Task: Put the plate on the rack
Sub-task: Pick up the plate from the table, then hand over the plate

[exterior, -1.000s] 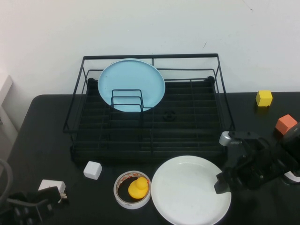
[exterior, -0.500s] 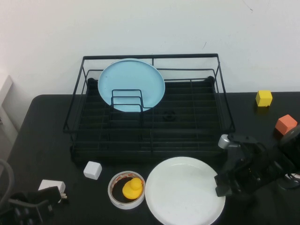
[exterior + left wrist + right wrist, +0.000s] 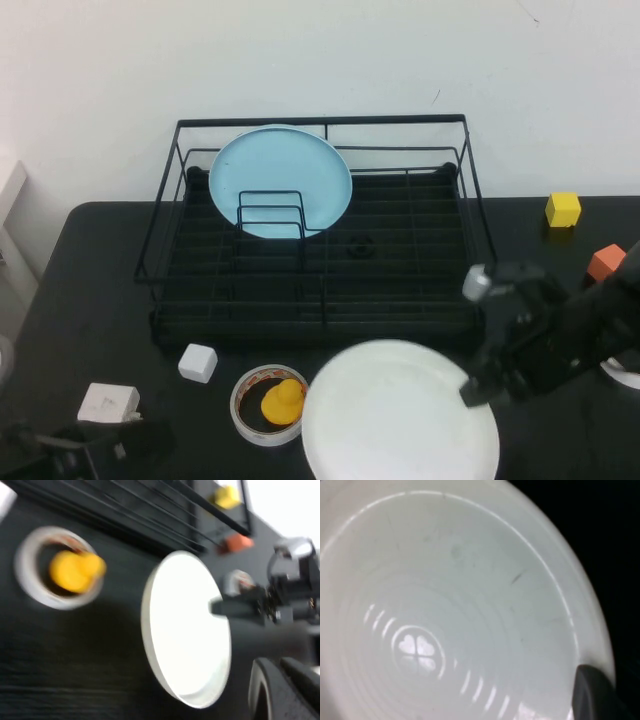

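Two plates: white plate [image 3: 400,412] pinched by right gripper [image 3: 478,388]; left gripper [image 3: 60,452] closed.

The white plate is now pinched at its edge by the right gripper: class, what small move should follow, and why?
Probably a short lift straight up. The right gripper is shut on the rim of the white plate, which sits low in front of the rack, so it must clear the front rail before going in beside the blue plate. The left gripper, shut, is moving at the near left.
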Robot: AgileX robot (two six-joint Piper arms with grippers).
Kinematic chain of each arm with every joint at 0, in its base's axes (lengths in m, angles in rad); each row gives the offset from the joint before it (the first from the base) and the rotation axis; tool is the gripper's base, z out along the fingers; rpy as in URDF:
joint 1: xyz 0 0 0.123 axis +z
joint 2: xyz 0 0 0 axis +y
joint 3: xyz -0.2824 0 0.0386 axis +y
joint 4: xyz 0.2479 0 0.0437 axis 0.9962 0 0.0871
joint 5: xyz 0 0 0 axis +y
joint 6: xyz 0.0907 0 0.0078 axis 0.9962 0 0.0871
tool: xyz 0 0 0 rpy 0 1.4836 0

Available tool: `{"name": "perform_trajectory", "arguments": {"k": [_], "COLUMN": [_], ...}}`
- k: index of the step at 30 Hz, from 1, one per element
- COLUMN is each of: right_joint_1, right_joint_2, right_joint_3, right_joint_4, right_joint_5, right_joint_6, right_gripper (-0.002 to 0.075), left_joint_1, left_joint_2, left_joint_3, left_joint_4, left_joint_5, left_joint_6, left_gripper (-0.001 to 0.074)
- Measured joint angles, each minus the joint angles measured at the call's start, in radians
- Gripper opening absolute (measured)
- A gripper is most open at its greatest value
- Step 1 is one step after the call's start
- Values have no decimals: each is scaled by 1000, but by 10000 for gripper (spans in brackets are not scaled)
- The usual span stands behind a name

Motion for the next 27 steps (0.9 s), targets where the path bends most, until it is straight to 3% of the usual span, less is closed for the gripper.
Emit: {"name": "perform_trajectory", "arguments": {"k": [8,12,16,21,24,27], "right_joint_1": [0,3,38,106,145,172], "right_joint_2": [-327,-472,-539,-528,-522,-521], "right_joint_3": [6,8,8,10,12,12], "right_joint_4": [-15,-15,-15,-16,-14,18], "right_joint_5": [74,87,90,85,61,49], "right_joint_6": [-9,13,21,35,46,46], "right_gripper": [12,12,12,12,12,12], "left_joint_1": [0,0,0,0,0,0], "left_joint_2": [0,0,0,0,0,0], "left_joint_3": [0,0,0,0,0,0], "left_joint_4": [-193,-221,-247,-329,-370,-389], "left_joint_5": [174,172,161,156,146,129], "left_joint_6": [107,158,204,304,376,429], "left_gripper": [-2,27,188,498,552,549]}}
